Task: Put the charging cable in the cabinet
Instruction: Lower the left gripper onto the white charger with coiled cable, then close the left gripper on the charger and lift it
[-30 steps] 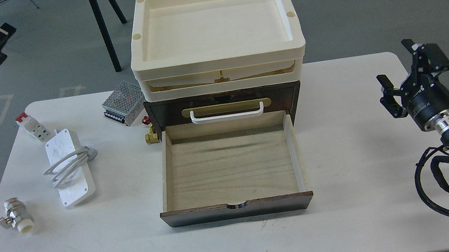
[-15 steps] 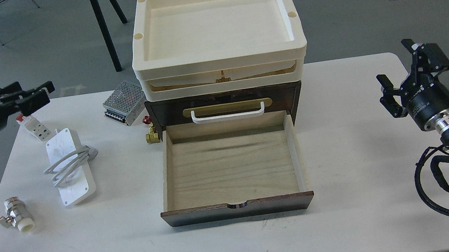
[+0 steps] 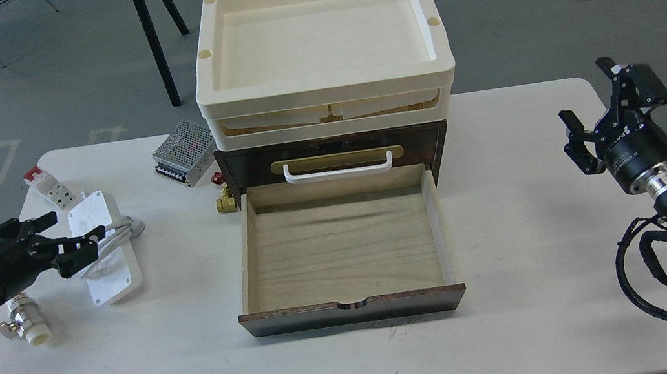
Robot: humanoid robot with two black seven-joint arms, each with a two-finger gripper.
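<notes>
Spanning grey floor, white table (image 3: pixel 346 368) (both hands (image 3: pixel 71 235) (image 3: pixel 606 109) open), cabinet (image 3: pixel 331 148) mid-table.

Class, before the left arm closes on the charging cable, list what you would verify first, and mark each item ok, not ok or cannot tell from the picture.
1. Drawer of the cabinet pulled out and holding nothing: ok.
2. Left gripper jaws apart: ok.
3. Left gripper at the charging cable, over its left edge: ok.
4. Jaws actually straddling the brick: cannot tell.
5. Cord wound on the brick, not trailing loose: ok.
6. Right gripper away from the drawer: ok.
</notes>
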